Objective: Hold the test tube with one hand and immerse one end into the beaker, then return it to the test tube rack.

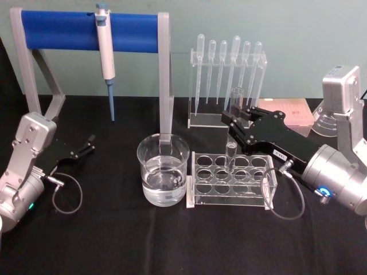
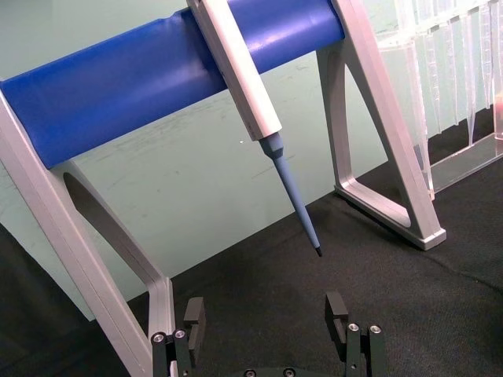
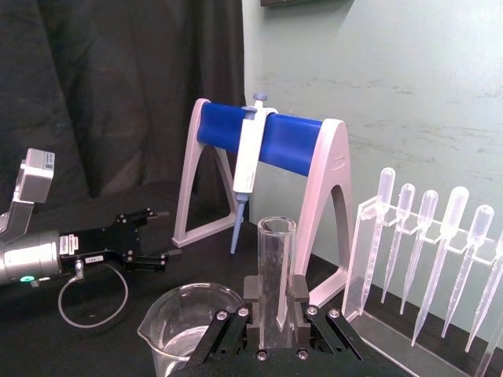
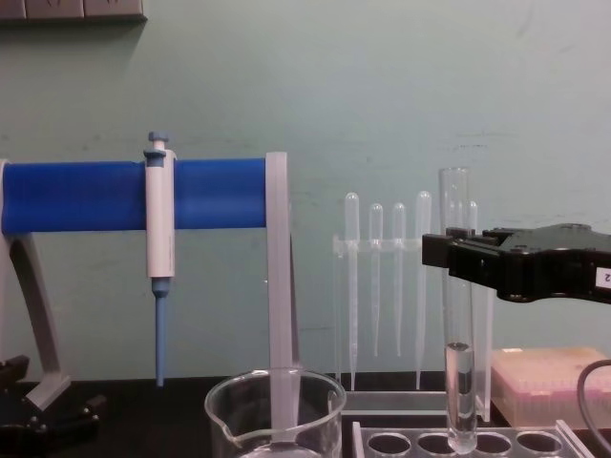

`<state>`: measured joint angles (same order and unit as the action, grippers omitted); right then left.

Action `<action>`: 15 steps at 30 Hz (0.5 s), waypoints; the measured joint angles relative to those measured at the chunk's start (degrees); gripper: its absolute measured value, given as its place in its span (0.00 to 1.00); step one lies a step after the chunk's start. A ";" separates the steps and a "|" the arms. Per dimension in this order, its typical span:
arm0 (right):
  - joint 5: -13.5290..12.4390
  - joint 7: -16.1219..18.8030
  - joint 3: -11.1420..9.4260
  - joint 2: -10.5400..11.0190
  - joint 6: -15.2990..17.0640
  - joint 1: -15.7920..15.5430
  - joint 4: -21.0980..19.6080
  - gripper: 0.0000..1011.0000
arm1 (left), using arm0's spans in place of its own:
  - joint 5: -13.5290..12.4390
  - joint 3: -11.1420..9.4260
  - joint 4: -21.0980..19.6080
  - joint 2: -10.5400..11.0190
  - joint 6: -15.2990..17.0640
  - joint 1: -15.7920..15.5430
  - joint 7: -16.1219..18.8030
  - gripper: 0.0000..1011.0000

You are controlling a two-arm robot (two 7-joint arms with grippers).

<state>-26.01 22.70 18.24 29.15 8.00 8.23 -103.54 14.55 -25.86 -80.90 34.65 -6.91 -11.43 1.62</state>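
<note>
My right gripper [image 1: 234, 122] is shut on the test tube [image 1: 234, 109], which stands upright over the clear rack [image 1: 202, 197]. In the chest view the test tube [image 4: 458, 324] has a little liquid in its rounded bottom, which sits level with the rack's top [image 4: 401, 431] over a hole. The right wrist view shows the test tube [image 3: 277, 267] clamped between the two fingers [image 3: 253, 294]. The beaker [image 1: 163, 169], partly filled with clear liquid, stands just left of the rack. My left gripper [image 1: 87, 145] rests open near the table's left side, with nothing in it.
A blue-and-white pipettor [image 1: 105, 54] hangs on a stand with a blue bar [image 1: 63, 30] at the back left. A holder with several plastic pipettes [image 1: 228, 74] stands behind the rack. A pink box [image 1: 292, 112] and a flask [image 1: 327, 123] sit at the back right.
</note>
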 joint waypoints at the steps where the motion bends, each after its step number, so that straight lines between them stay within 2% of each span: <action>1: 0.00 0.00 0.00 0.00 0.00 0.00 0.00 0.22 | 0.00 0.00 0.00 0.00 0.00 0.00 0.00 0.99; 15: 0.00 0.00 0.00 0.00 0.00 0.00 0.00 0.22 | 0.00 0.00 0.00 0.00 0.00 0.00 0.00 0.99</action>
<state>-26.01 22.70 18.24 29.15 8.01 8.23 -103.54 14.55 -25.86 -80.90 34.64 -6.90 -11.43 1.62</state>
